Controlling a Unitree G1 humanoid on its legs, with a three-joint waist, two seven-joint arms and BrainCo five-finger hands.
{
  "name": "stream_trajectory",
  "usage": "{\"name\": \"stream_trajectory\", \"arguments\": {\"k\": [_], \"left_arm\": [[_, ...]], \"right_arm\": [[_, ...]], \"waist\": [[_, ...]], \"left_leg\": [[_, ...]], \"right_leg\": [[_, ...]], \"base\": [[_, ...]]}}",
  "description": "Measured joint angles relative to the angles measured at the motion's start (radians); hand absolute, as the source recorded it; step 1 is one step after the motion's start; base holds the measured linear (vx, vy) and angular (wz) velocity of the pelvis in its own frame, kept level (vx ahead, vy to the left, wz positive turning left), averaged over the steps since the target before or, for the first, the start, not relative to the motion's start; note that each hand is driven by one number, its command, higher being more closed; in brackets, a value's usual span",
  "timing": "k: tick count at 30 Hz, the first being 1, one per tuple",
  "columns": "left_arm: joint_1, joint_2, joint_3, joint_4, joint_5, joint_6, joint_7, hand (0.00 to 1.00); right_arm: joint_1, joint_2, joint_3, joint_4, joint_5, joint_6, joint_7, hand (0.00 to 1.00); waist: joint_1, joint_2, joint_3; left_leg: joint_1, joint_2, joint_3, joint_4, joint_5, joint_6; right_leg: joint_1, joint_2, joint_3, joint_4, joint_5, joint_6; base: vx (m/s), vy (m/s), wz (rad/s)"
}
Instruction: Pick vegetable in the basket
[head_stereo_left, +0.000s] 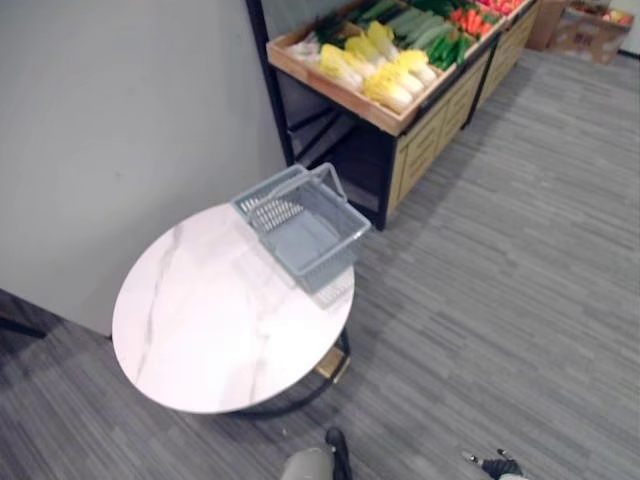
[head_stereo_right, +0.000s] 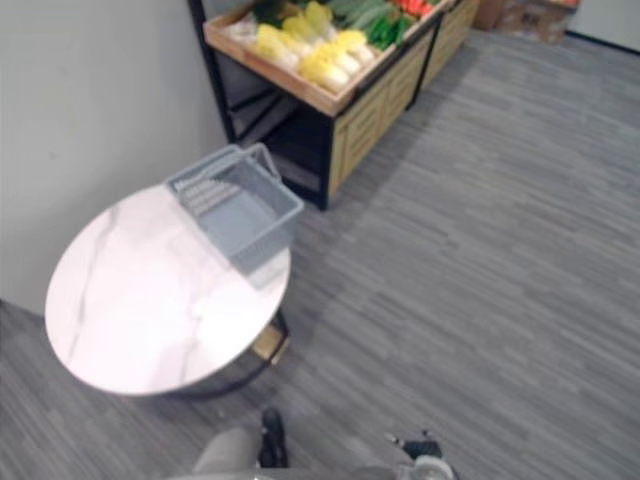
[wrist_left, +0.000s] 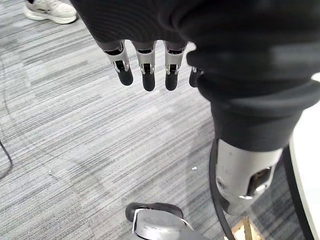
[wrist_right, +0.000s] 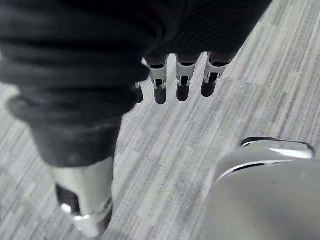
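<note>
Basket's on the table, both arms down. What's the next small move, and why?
Probably step toward the shelf. The basket on the table looks empty, and the cabbages lie on the shelf beyond it. The left hand and right hand hang open over the floor, holding nothing and likely out of reach.
</note>
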Motion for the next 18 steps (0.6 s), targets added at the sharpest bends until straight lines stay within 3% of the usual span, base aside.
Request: {"name": "stream_trajectory", "arguments": {"k": [2,3,5,7,9,10,11,12,13,15,18], "left_arm": [[0.001,0.019,-0.025,0.003,0.013,0.008,0.000,0.00],[0.001,0.025,-0.037,0.003,0.024,0.011,0.002,0.00],[-0.004,0.023,-0.036,-0.002,0.030,0.011,0.002,0.00],[-0.004,0.017,-0.028,-0.013,0.031,0.011,0.002,0.00],[-0.002,0.002,0.026,-0.015,0.038,0.012,0.002,0.00],[-0.002,0.001,0.031,-0.015,0.038,0.012,0.002,0.00],[-0.002,-0.001,0.058,-0.020,0.039,0.012,0.002,0.00],[-0.008,-0.005,0.095,-0.030,0.040,0.011,0.006,0.00],[-0.005,-0.015,0.102,-0.031,0.042,0.017,0.005,0.00],[-0.004,-0.046,0.135,-0.037,0.060,0.017,0.005,0.00],[-0.012,-0.051,0.164,-0.042,0.070,0.017,0.004,0.00]], "right_arm": [[0.002,0.008,-0.007,0.006,0.023,-0.003,-0.009,0.00],[0.007,0.015,-0.023,0.009,0.039,-0.003,-0.013,0.00],[0.010,0.020,-0.046,0.009,0.049,-0.004,-0.016,0.00],[0.010,0.022,-0.071,0.009,0.050,-0.004,-0.016,0.00],[0.014,0.031,-0.087,0.005,0.069,-0.003,-0.016,0.00],[0.015,0.034,-0.090,0.004,0.069,-0.003,-0.017,0.00],[0.022,0.048,-0.107,0.003,0.070,-0.003,-0.021,0.00],[0.024,0.061,-0.120,0.005,0.070,0.001,-0.025,0.00],[0.026,0.052,-0.120,0.002,0.070,0.001,-0.029,0.00],[0.032,0.046,-0.118,-0.035,0.070,0.001,-0.035,0.00],[0.043,0.051,-0.103,-0.044,0.069,0.002,-0.035,0.00]], "waist": [[-0.004,-0.015,0.002],[-0.005,-0.020,0.002],[-0.013,-0.015,0.005],[-0.019,-0.010,0.012],[-0.036,-0.007,0.028],[-0.036,-0.008,0.028],[-0.036,-0.024,0.031],[-0.022,-0.041,0.050],[-0.022,-0.030,0.048],[-0.021,0.013,0.036],[-0.018,0.015,0.032]], "left_leg": [[0.089,-0.011,-0.005,-0.033,-0.013,0.020],[0.144,-0.020,-0.011,-0.059,-0.015,0.023],[0.201,-0.024,-0.032,-0.089,-0.015,0.024],[0.238,-0.022,-0.052,-0.101,-0.015,0.024],[0.282,-0.006,-0.088,-0.109,-0.024,0.009],[0.285,-0.004,-0.091,-0.109,-0.032,-0.001],[0.299,-0.001,-0.109,-0.112,-0.067,-0.050],[0.318,0.004,-0.117,-0.105,-0.091,-0.081],[0.319,0.028,-0.116,-0.105,-0.096,-0.087],[0.322,0.101,-0.110,-0.110,-0.107,-0.140],[0.348,0.130,-0.114,-0.129,-0.105,-0.163]], "right_leg": [[-0.108,0.038,0.006,0.285,-0.019,-0.016],[-0.149,0.062,-0.029,0.382,-0.042,-0.050],[-0.199,0.099,-0.101,0.429,-0.114,-0.053],[-0.241,0.123,-0.162,0.379,-0.172,-0.060],[-0.246,0.130,-0.212,0.110,-0.188,-0.070],[-0.246,0.129,-0.210,0.068,-0.183,-0.065],[-0.230,0.120,-0.193,-0.137,-0.129,-0.039],[-0.199,0.125,-0.177,-0.238,-0.072,-0.063],[-0.182,0.151,-0.192,-0.262,-0.068,-0.055],[-0.173,0.225,-0.204,-0.287,-0.079,-0.067],[-0.160,0.252,-0.221,-0.267,-0.135,-0.094]], "base": [[0.40,0.113,0.17],[0.44,0.045,0.21],[0.33,-0.039,0.29],[0.25,-0.129,0.30],[0.24,-0.206,0.48],[0.22,-0.248,0.47],[0.20,-0.280,0.21],[0.20,-0.298,0.16],[0.19,-0.318,-0.03],[0.17,-0.298,-0.15],[0.11,-0.204,0.02]]}}
